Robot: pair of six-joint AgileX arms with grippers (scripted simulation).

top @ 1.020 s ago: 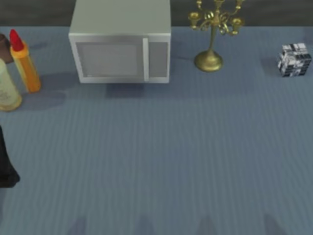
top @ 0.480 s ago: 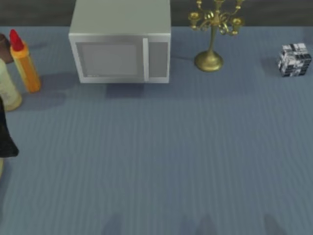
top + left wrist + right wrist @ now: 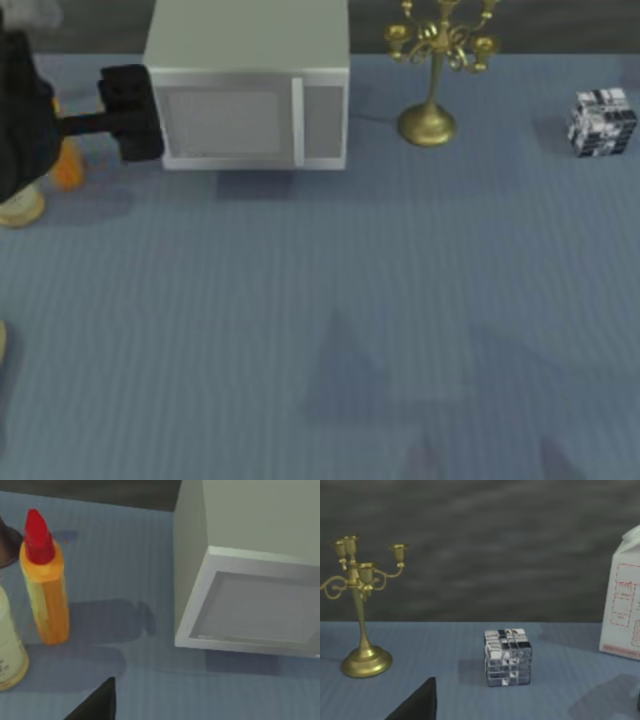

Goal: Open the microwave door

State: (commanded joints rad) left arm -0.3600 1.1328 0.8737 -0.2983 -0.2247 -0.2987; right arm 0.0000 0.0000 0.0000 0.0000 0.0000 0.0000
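Note:
The microwave [image 3: 247, 40] stands at the back left of the table, its silver body also in the left wrist view [image 3: 250, 515]. The microwave door [image 3: 222, 122] lies flush with the front, its pale bar handle [image 3: 297, 122] beside the plain control panel [image 3: 324, 120]. The left wrist view has the door [image 3: 255, 612] from its left corner. My left gripper [image 3: 135, 112] hovers open at the microwave's left front corner, holding nothing. Of my right gripper only one dark finger [image 3: 417, 705] is in view; it stands open at the right of the table.
An orange bottle with a red cap [image 3: 45, 595] and a cream bottle [image 3: 18, 205] stand left of the microwave, partly under my left arm. A gold candelabra [image 3: 432, 60] is right of the microwave, a mirrored cube [image 3: 602, 122] farther right, a milk carton [image 3: 625, 600] beyond.
My left arm has swung up from the table's left edge to the back left, bringing its gripper to the microwave's left front corner. The door has not moved.

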